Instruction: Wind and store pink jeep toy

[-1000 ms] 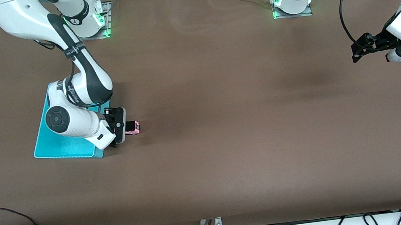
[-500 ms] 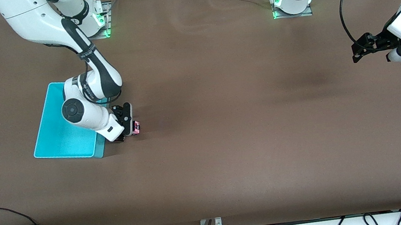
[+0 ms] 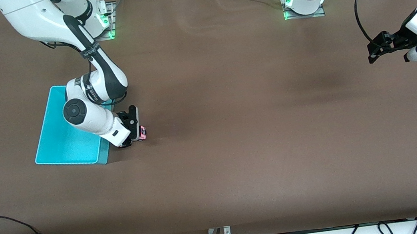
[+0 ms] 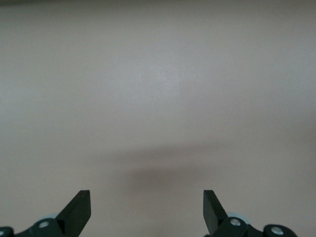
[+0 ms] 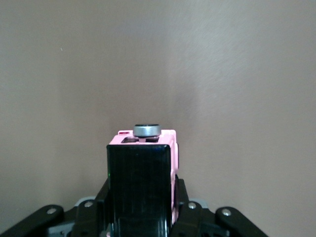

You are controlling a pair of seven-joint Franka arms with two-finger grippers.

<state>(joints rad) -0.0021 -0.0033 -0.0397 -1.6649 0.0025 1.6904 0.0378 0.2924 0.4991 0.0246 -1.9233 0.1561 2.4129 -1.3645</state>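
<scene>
The right gripper (image 3: 139, 133) is clamped on the pink jeep toy (image 3: 142, 132), which sits on the worktop just beside the turquoise bin (image 3: 59, 141) at the corner nearest the front camera, toward the right arm's end. To wind it well, I would keep the wheels pressed flat on the worktop and drag it straight back without tilting, then lift it into the bin. The left gripper (image 4: 147, 213) waits wide and empty above the worktop's edge at the left arm's end.

The right gripper (image 3: 139, 133) is clamped around the pink jeep toy (image 3: 142, 132), its jaws filled. Just beside those jaws stands the turquoise bin (image 3: 59, 143). Bare table (image 4: 158, 89) lies under the left gripper's (image 4: 147, 210) spread jaws.
</scene>
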